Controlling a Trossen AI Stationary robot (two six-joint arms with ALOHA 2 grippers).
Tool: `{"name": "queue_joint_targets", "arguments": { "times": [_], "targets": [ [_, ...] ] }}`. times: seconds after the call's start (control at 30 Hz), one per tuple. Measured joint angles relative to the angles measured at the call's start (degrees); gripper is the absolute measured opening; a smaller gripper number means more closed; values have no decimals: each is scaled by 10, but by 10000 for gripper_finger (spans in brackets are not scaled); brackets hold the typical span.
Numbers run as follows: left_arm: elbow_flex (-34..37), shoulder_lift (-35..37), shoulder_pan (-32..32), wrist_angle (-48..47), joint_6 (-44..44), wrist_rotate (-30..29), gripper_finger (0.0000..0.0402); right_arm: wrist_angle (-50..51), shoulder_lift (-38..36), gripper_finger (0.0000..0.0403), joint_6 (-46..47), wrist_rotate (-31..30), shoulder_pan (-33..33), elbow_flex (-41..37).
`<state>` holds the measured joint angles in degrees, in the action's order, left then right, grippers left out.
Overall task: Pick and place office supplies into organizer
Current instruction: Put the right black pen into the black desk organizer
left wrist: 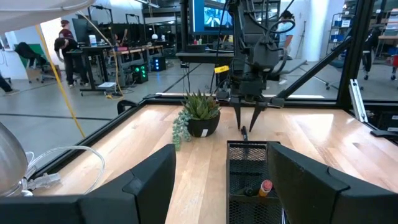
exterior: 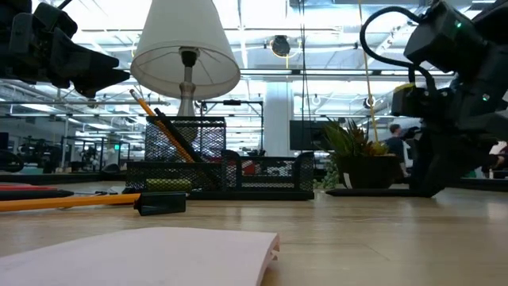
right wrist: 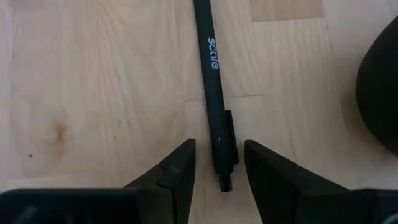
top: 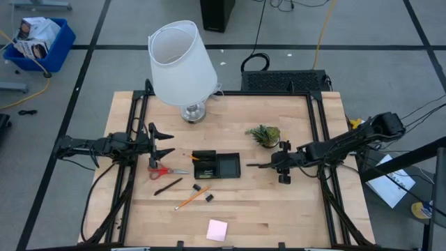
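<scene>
Pen (right wrist: pixel 214 93) lying flat, lengthwise between right fingers (right wrist: pixel 177 168)

Grey floor (top: pixel 90 77) with dark grid lines surrounds the wooden table (top: pixel 279 209). Blue bin (top: pixel 42 42) at 10 o'clock. Overhead strip lights (exterior: pixel 333 36) illuminate the hall.

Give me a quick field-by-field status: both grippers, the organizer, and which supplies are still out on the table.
right gripper: open, low over a black pen lying on the table right of the organizer; a finger on each side, not gripping
left gripper: open, empty, left of the organizer
organizer: mid-table, pencils standing in its mesh cup
scissors: on the table, left of the organizer
loose pencil: in front of the organizer
second pen: beside that pencil
sticky-note pad: near the front edge
</scene>
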<state>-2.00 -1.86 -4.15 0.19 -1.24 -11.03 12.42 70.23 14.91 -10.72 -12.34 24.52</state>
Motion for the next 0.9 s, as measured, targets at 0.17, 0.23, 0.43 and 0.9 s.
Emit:
{"name": "queue_joint_targets", "arguments": {
  "times": [0.17,0.23,0.43,0.9],
  "targets": [
    [0,0,0,0,0,0,255,-20,28,116,0,-1,0,1],
    [0,0,0,0,0,0,255,-21,34,108,4,-1,0,1],
    [0,0,0,0,0,0,255,-19,35,63,19,-1,0,1],
    [0,0,0,0,0,0,255,-88,38,28,52,3,0,-2]
  ]
}}
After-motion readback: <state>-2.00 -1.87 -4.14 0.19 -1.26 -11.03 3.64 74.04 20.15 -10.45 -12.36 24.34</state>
